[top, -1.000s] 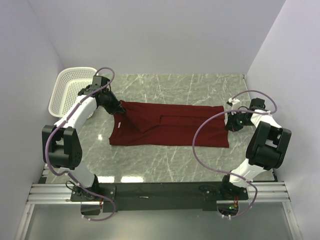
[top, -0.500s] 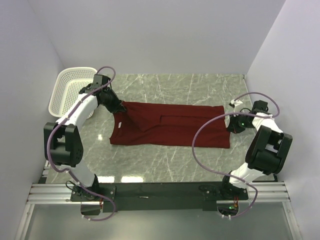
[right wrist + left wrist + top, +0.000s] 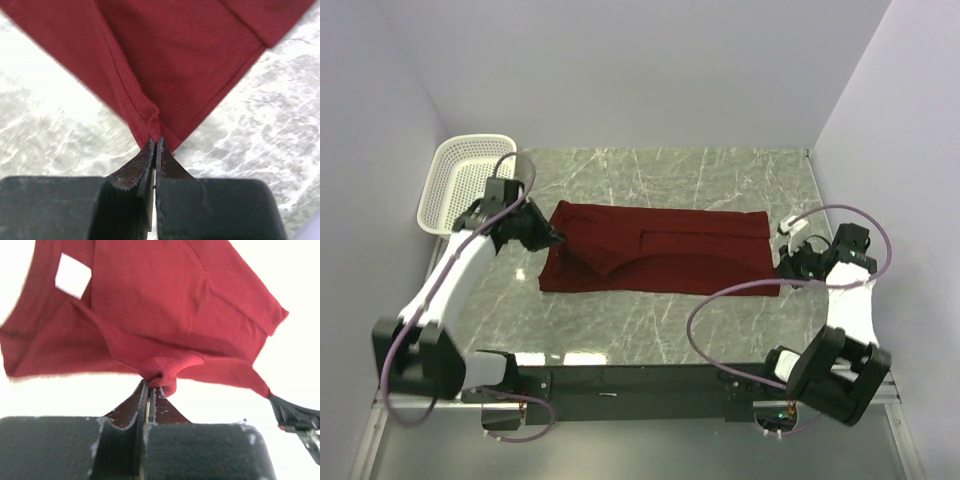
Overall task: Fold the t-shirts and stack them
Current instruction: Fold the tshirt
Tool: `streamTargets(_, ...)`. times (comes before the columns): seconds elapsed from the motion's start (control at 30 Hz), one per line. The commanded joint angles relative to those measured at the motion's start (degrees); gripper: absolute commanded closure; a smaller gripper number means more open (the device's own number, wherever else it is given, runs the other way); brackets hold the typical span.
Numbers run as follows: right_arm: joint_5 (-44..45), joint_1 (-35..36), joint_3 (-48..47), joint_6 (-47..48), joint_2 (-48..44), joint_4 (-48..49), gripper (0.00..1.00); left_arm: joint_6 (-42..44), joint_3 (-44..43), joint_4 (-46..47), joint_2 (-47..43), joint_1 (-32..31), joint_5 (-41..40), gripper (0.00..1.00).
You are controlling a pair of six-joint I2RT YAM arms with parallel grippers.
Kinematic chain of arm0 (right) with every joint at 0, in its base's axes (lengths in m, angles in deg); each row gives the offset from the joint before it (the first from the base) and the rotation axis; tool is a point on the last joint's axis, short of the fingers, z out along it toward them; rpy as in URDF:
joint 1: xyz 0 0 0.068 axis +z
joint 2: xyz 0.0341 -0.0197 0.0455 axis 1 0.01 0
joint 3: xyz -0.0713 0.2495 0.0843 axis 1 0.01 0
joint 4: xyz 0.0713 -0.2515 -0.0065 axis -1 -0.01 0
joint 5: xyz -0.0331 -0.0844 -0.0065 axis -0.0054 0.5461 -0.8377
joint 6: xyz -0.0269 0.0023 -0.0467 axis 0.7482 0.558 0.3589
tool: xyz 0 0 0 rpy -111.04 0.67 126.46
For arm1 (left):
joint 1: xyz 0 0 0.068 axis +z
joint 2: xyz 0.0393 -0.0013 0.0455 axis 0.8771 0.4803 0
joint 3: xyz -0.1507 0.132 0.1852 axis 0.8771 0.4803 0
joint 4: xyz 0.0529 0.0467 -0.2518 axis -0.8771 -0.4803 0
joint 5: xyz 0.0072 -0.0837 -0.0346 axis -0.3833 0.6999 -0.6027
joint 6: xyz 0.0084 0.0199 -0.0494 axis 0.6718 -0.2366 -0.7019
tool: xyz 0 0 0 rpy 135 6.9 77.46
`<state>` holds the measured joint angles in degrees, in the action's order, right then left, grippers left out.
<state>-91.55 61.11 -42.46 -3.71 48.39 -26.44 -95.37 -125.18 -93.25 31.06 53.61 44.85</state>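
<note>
Cloth fills part of both wrist views. The dark red t-shirt (image 3: 660,250) lies stretched lengthwise across the middle of the marble table (image 3: 720,180), partly folded, with a flap doubled over on its left half. The left gripper (image 3: 552,238) is pinched tight on a bunch of fabric at the shirt's left edge. The right gripper (image 3: 783,268) is clamped on the shirt's near right corner. From above, the left fingertips show against the cloth.

In the left wrist view the jaws meet on a small knot of fabric. The background there is washed out to white, so I cannot tell whether a white patch (image 3: 72,275) near the collar is a label or a gap. A dark shape (image 3: 295,417) at the shirt's far corner is cut off by the frame. A white basket (image 3: 455,180) sits at the table's far left corner, apart from the shirt.
</note>
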Motion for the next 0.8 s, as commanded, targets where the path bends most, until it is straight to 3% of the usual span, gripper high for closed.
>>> streamTargets(0.0,-2.28,-0.78,2.85,6.07,-5.47,-6.3,1.0,0.09,4.42,-0.39,-7.83,0.21,2.1,0.99)
streamTargets(0.27,-2.46,-1.74,5.76,5.12,-14.87,-8.33,1.0,-0.44,7.77,-5.39,-17.86,0.21,1.93,0.99)
streamTargets(0.53,-3.24,-4.99,3.84,4.41,-16.38,-9.38,1.0,-2.02,8.73,-7.95,-23.57,0.21,0.43,0.99)
streamTargets(0.77,-7.2,-7.81,2.86,13.54,-16.02,-16.68,1.0,-2.81,12.5,-8.48,-28.5,0.21,-0.36,0.99)
